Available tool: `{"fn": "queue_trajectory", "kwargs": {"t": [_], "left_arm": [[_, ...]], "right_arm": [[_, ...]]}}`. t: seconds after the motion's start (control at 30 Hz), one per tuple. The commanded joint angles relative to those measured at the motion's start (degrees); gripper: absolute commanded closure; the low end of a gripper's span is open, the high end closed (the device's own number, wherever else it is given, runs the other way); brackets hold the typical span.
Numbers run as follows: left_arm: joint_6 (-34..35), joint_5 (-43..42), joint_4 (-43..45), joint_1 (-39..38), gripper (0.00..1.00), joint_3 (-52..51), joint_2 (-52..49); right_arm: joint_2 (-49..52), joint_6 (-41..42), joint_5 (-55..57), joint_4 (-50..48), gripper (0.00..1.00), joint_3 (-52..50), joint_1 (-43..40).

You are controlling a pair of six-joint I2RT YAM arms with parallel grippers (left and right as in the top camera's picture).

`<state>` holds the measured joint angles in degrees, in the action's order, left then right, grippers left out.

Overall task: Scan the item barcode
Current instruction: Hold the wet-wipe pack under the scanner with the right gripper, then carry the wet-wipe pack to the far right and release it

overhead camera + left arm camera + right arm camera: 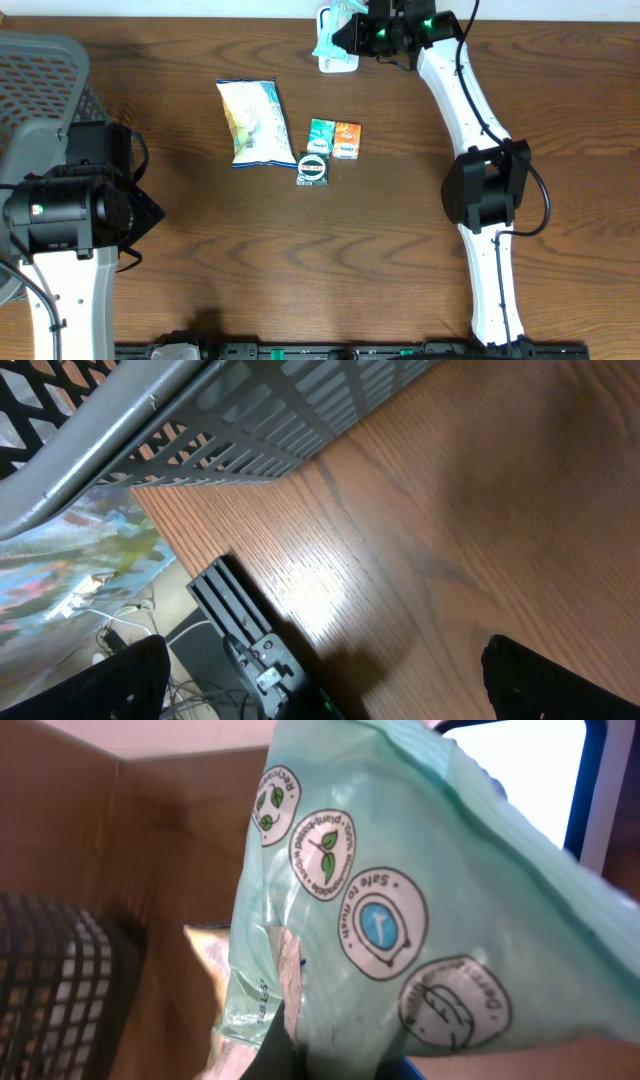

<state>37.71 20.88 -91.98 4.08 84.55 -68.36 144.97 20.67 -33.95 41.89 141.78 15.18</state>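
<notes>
The big brown wooden bench (300, 260) has a white, blue-edged box (335, 63) on it. Just above the box, the right gripper (350, 35) pinches a soft pale green plastic packet (400, 920) with round leaf pictures. The packet's top is cut off. Far from the box, the left gripper (340, 685) gapes wide.

Pouch (400, 920): pale mint green, with round white badges carrying green leaves and one blue icon. Snack bag (255, 122): white, blue top edge, yellow-green print. Teal box (321, 133), orange box (347, 139). Square packet (313, 168): dark, round white label. Basket (45, 75): grey mesh. Table (560, 100): dark brown woodgrain.
</notes>
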Motion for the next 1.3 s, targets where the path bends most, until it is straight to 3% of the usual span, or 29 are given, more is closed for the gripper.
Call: {"fn": "queue_trajectory", "kwargs": {"t": [0.0, 0.4, 0.97, 1.27], "left_arm": [[0.7, 0.2, -0.3, 0.2, 0.02, 0.0, 0.2], [0.7, 0.2, -0.3, 0.2, 0.02, 0.0, 0.2], [0.7, 0.2, -0.3, 0.2, 0.02, 0.0, 0.2], [0.7, 0.2, -0.3, 0.2, 0.02, 0.0, 0.2]], "right_arm": [[3.0, 3.8, -3.3, -3.2, 0.99, 1.8, 0.0], [7.0, 9.0, -0.6, -12.9, 0.99, 1.8, -0.4], [7.1, 10.8, -0.3, -12.1, 0.99, 1.8, -1.4], [3.0, 10.7, -6.8, -9.1, 0.99, 1.8, -7.5]]}}
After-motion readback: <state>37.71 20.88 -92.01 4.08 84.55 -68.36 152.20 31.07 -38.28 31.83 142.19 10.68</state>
